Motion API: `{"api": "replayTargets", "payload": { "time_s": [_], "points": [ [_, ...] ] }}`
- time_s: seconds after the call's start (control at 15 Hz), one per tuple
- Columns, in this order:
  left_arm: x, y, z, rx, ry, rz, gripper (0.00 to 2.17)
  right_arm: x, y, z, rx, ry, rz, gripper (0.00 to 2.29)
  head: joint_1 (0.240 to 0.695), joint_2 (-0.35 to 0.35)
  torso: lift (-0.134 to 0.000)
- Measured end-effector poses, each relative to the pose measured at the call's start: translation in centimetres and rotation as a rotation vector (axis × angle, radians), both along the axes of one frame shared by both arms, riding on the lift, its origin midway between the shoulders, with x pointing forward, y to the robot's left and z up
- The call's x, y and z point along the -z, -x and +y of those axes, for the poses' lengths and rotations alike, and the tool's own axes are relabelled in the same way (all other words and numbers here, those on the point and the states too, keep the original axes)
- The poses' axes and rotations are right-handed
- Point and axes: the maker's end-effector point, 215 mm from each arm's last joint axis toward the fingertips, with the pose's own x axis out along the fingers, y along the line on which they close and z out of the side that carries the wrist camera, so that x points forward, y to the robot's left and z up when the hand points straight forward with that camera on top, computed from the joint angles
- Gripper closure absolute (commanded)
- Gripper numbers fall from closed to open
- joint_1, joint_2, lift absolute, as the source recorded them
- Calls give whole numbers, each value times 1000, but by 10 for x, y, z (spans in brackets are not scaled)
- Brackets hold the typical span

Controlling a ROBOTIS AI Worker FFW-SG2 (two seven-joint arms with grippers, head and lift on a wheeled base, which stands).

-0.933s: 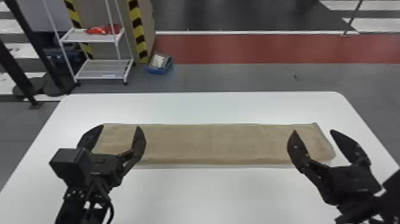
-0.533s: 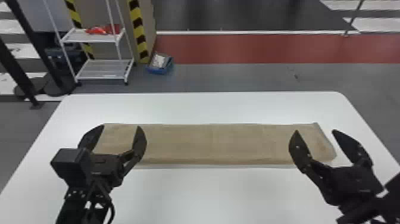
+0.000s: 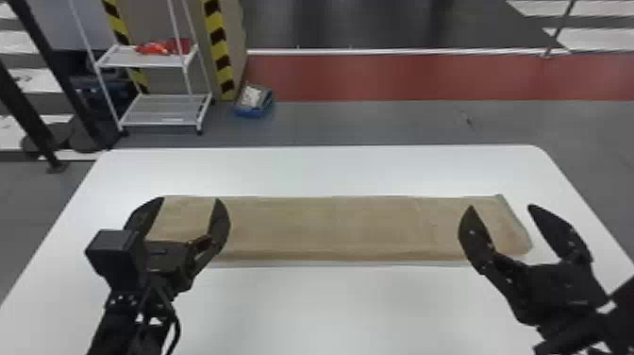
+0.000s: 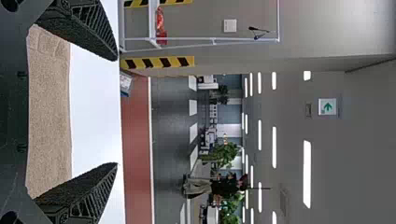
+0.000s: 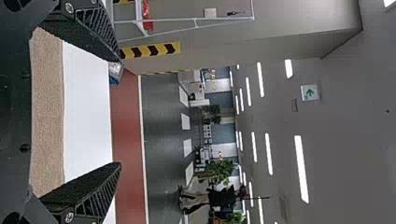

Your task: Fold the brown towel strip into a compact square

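Towel strip [image 3: 330, 229] lay flat mid-frame on the counter [image 3: 330, 307]. Left pincer [image 3: 189, 202] and right pincer [image 3: 501, 207] gaped empty; too shallow a pinch risked separating any layers.

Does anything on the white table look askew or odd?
Nothing serious stands out. The long brown fabric towel strip lies flat and roughly straight across the smooth white table. One small irregularity: the near corner at its right end looks blunted rather than square.
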Motion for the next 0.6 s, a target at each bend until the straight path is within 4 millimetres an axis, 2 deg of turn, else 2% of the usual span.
{"api": "replayTargets", "payload": {
  "time_s": [0.27,0.47,0.6],
  "points": [
    [40,-32,34,-40,-17,129,76,4,0,1,-1,8,6,93,695,61,-109],
    [54,-68,67,-48,2,179,76,12,-1,0,-2,10,20,93,695,89,-109],
    [61,-87,96,-79,12,213,76,14,-2,1,-3,11,20,93,695,129,-109]
  ]
}}
